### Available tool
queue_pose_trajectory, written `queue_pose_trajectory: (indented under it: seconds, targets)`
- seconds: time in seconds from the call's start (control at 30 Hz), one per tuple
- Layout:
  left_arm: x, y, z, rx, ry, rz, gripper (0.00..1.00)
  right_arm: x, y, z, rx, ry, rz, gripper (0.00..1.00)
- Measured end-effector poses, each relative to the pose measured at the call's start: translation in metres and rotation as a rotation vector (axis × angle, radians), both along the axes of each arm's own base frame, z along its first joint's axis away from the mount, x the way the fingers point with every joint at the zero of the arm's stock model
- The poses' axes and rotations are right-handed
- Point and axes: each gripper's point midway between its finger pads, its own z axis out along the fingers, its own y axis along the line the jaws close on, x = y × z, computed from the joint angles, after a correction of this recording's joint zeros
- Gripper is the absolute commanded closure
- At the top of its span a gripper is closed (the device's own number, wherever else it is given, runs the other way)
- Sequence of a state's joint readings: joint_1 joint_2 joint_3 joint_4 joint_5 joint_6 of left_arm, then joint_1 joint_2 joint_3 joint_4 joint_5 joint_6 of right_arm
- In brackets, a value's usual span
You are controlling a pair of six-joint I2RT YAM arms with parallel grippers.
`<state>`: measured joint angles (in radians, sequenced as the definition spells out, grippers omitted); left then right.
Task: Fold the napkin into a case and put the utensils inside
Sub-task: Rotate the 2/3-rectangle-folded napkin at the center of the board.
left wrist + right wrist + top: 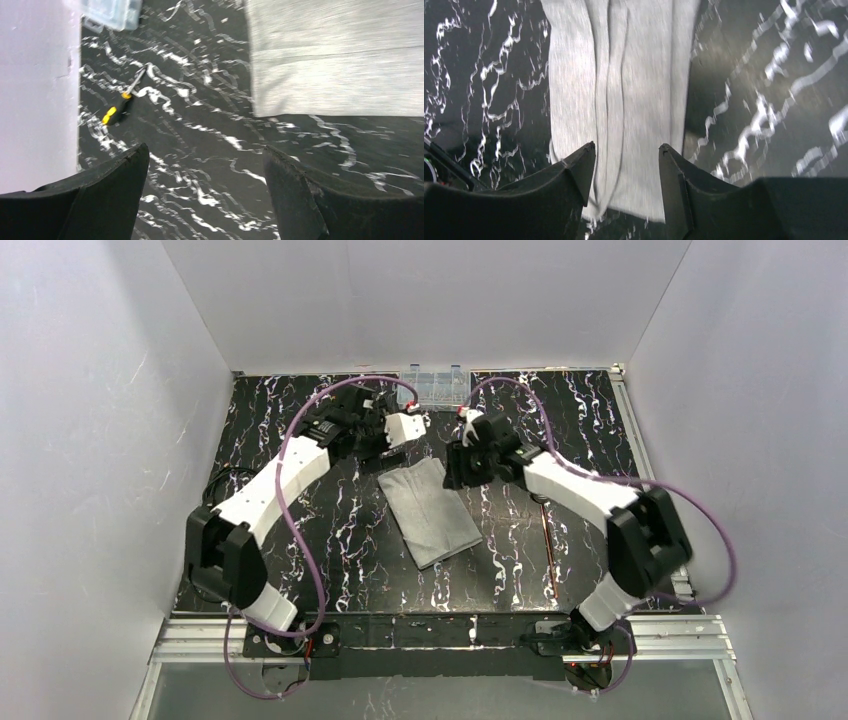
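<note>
The napkin (430, 512) lies on the black marbled table as a narrow, layered light-grey strip, slanting from the far middle toward the near right. My left gripper (412, 426) hovers beyond its far end, open, with only bare table between its fingers (206, 150); the napkin's edge (335, 55) shows at upper right in the left wrist view. My right gripper (463, 458) stands open over the napkin's far right end, and the folded cloth (619, 95) shows between its fingers (628, 146). The utensils (550, 555), thin and copper-brown, lie to the right, partly under the right arm.
A clear plastic compartment box (435, 386) stands at the back edge, also seen as the box (112, 12) in the left wrist view. A screwdriver (120, 104) with a yellow-and-black handle lies near the white wall (35, 90). White walls enclose the table on three sides.
</note>
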<state>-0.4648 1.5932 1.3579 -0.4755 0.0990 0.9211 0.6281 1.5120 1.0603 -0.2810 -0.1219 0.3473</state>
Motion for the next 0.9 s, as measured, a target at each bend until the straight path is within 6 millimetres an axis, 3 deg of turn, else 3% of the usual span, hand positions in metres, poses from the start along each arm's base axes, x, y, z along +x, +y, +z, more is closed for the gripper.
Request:
queue_pose_trajectory:
  seconds: [0.13, 0.27, 0.4, 0.6, 0.73, 0.9]
  targets:
    - [-0.045, -0.019, 0.009, -0.102, 0.094, -0.073, 0.19, 0.033, 0.038, -0.02, 0.006, 0.061, 0.098, 0.6]
    - [-0.109, -0.045, -0.004, -0.19, 0.264, -0.189, 0.2, 0.055, 0.078, -0.033, 0.073, 0.102, 0.186, 0.62]
    - [-0.156, -0.056, -0.019, -0.243, 0.413, -0.258, 0.2, 0.054, 0.097, -0.046, 0.139, 0.165, 0.236, 0.63]
    - [-0.209, -0.075, -0.039, -0.218, 0.501, -0.381, 0.19, 0.044, 0.115, -0.057, 0.213, 0.244, 0.283, 0.62]
    - [-0.231, -0.094, -0.057, -0.163, 0.537, -0.45, 0.2, 0.04, 0.126, -0.053, 0.264, 0.263, 0.309, 0.62]
    - [-0.224, -0.107, -0.096, -0.065, 0.572, -0.429, 0.21, 0.036, 0.138, -0.043, 0.319, 0.265, 0.34, 0.62]
